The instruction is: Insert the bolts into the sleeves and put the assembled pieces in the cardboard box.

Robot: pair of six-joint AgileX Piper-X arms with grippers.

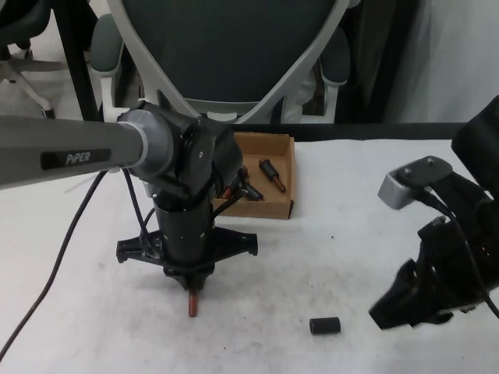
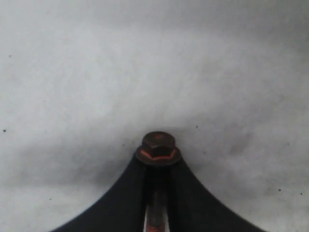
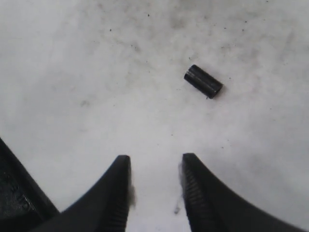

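Your left jaws grip bolt point(image 2: 158, 145), lying level | right jaws spread, empty | sleeve point(image 3: 203, 81) flat ahead of right jaws, axis askew

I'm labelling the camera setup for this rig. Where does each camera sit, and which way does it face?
High view: behind the arms, looking forward and down over the bench; shows both arms and the cardboard box.
Left wrist view: on the left arm, looking along the left gripper at the bench; its fingers clamp a bolt.
Right wrist view: on the right arm, looking past the open right gripper at a sleeve.
Shared: the high view also shows the bolt and the sleeve.
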